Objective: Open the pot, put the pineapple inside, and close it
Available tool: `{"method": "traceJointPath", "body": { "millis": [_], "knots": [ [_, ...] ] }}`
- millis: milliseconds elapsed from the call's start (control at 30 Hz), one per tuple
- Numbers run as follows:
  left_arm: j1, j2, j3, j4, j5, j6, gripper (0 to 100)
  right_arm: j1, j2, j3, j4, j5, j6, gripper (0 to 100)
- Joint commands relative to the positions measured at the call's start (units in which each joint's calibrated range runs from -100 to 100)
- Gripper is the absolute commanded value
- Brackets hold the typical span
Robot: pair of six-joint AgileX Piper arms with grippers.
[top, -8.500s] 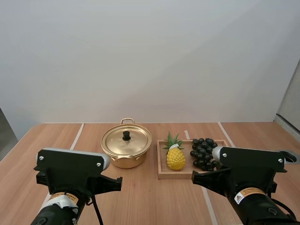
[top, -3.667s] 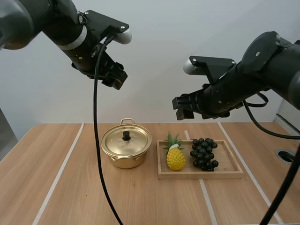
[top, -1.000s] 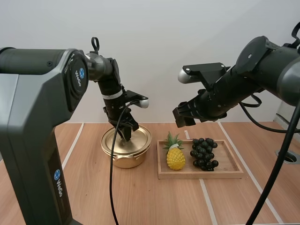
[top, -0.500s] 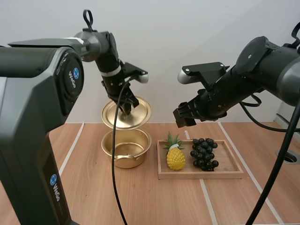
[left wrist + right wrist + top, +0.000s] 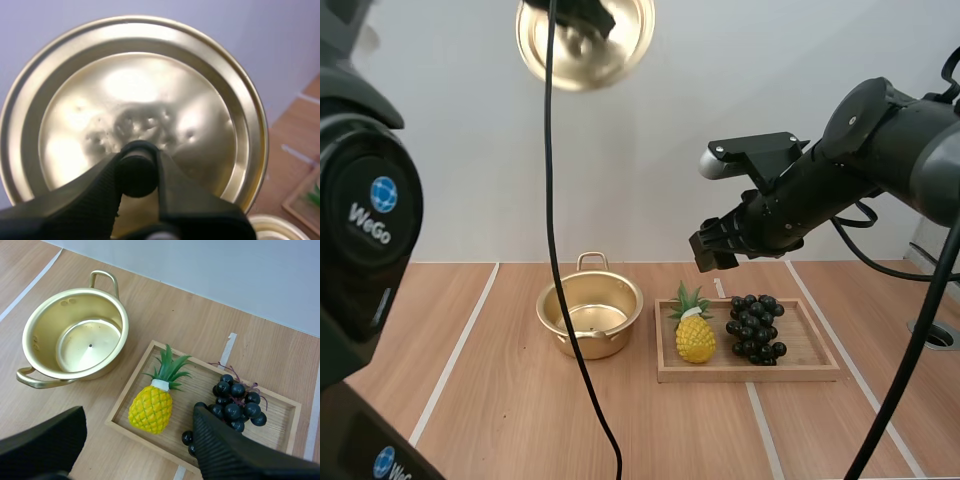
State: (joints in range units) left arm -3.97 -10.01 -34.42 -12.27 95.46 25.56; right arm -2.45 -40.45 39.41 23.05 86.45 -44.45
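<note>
The pineapple [image 5: 694, 335] is lying on the tray [image 5: 800, 368] beside the grapes [image 5: 754, 325], just right of the open pot [image 5: 590, 315] on the surface [image 5: 500, 400]. My right tool [image 5: 710, 252] is hovering above the tray, fingers spread, gripping nothing. My left tool [image 5: 138, 170] is pinching the knob [image 5: 137, 149] of the lid [image 5: 150, 90], holding it high above the pot

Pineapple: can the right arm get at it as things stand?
Probably yes. The right claw hangs open above the wooden tray, and the pineapple lies uncovered at the end nearest the pot, apart from the grapes. The left claw holds the lid high, out of the way.
</note>
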Motion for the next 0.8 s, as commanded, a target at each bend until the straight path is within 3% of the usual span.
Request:
{"method": "traceJointPath", "body": {
  "millis": [0, 333, 433, 567, 767],
  "knots": [
    [-0.10, -3.8, -5.3, -2.8, -13.6, -1.0, 0, 0.0, -0.4, -0.5, 0.2, -0.7, -0.4, 100],
    [-0.10, -12.3, -11.1, -3.5, -77.0, -11.9, 0, 0.0, -0.4, -0.5, 0.5, -0.7, -0.3, 100],
    [-0.10, -14.2, -11.1, -3.5, -90.7, -14.4, 0, 0.0, -0.4, -0.1, 1.7, -1.2, -0.3, 100],
    [-0.10, -16.1, -11.1, -3.6, -100.0, -16.0, 0, 0.0, 0.4, 0.1, 3.2, -2.4, 1.0, 100],
    [-0.10, -16.8, -11.1, -3.7, -104.3, -16.0, 0, 0.0, 8.0, 0.1, 9.3, -0.5, 1.9, 100]
  ]
}}
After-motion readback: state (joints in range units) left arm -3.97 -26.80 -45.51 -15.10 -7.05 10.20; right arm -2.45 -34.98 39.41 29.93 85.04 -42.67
